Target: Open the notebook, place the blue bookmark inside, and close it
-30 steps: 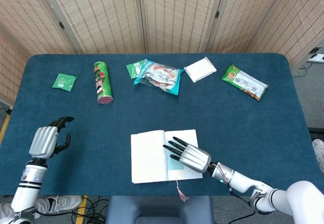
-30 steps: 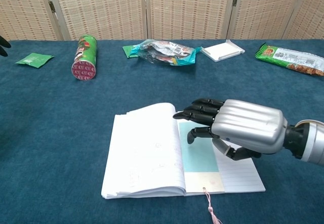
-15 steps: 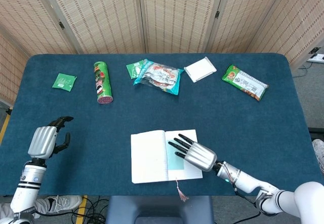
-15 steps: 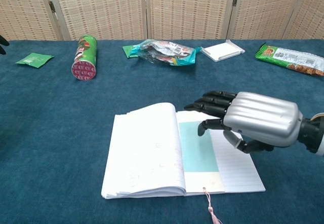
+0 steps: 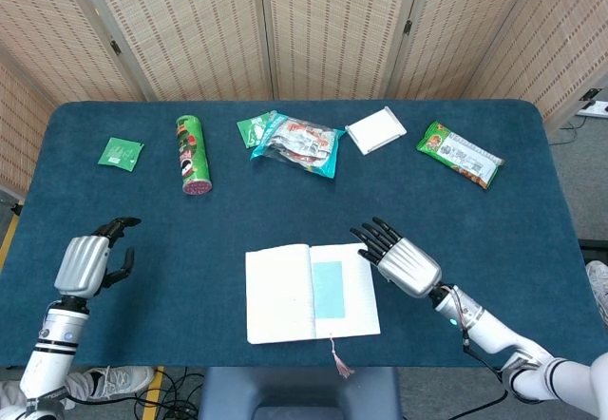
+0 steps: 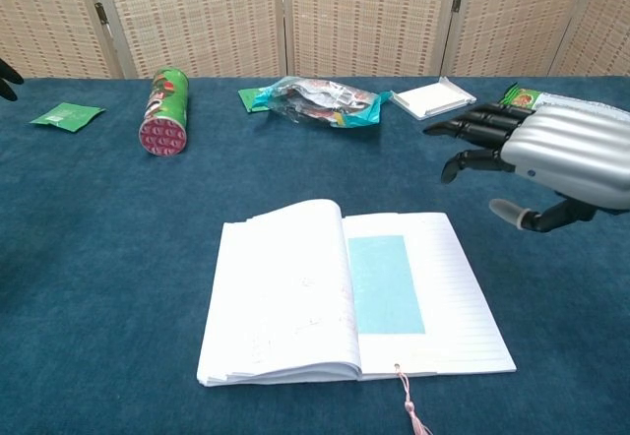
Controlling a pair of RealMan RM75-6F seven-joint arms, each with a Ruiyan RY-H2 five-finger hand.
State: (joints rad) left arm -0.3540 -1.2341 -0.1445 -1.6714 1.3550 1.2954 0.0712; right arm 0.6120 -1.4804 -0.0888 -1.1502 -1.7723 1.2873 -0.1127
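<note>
The notebook (image 5: 285,292) (image 6: 285,302) lies open on the blue table near the front edge. The blue bookmark (image 5: 328,289) (image 6: 386,283) lies flat on its right page beside the spine, and a pink tassel (image 5: 337,360) (image 6: 410,410) hangs off the bottom. My right hand (image 5: 404,261) (image 6: 551,159) hovers just right of the notebook, fingers spread, holding nothing and clear of the page. My left hand (image 5: 87,261) is at the far left of the table, fingers loosely curled, empty; only its fingertip shows at the left edge of the chest view.
Along the back lie a green packet (image 5: 121,153), a green chip can (image 5: 193,154) on its side, a heap of snack bags (image 5: 299,143), a white pad (image 5: 375,130) and a green snack bag (image 5: 460,154). Folding screens stand behind the table.
My right hand has lifted off the right page and drawn back to the right, leaving the bookmark uncovered on the page. The left hand has stayed put.
</note>
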